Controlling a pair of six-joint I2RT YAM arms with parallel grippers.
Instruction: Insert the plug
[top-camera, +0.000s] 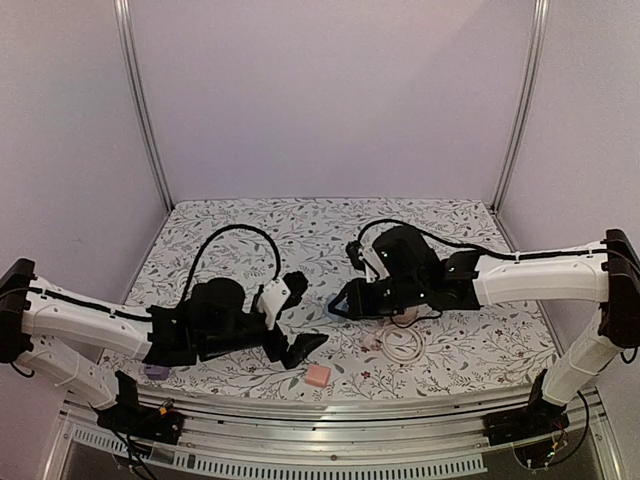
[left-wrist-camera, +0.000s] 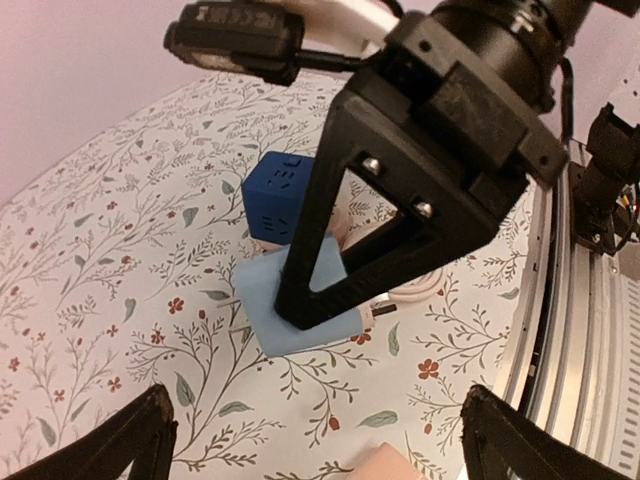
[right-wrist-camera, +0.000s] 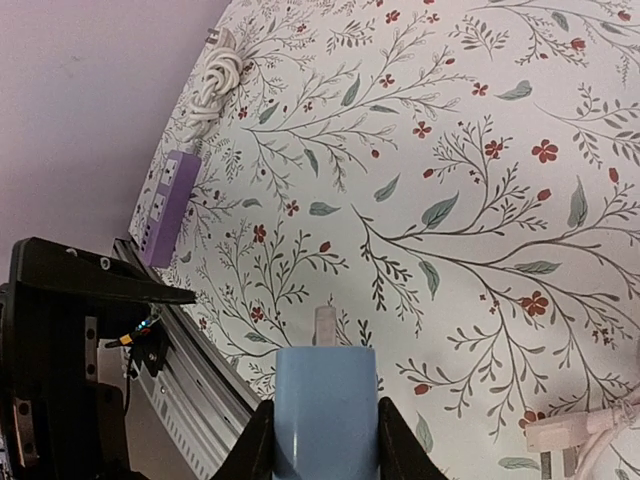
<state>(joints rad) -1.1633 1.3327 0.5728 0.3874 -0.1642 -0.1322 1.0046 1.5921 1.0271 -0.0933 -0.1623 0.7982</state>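
A purple power strip (top-camera: 155, 372) lies at the near left edge of the worktop (top-camera: 300, 220), the left fingers (left-wrist-camera: 140, 440) stand spread wide and empty, and the right fingers (right-wrist-camera: 255, 450) clench the pale blue plug (right-wrist-camera: 325, 410) near the middle.

Pale blue plug (right-wrist-camera: 325, 410), purple power strip (right-wrist-camera: 165, 205) (floral tablecloth (right-wrist-camera: 460, 90))
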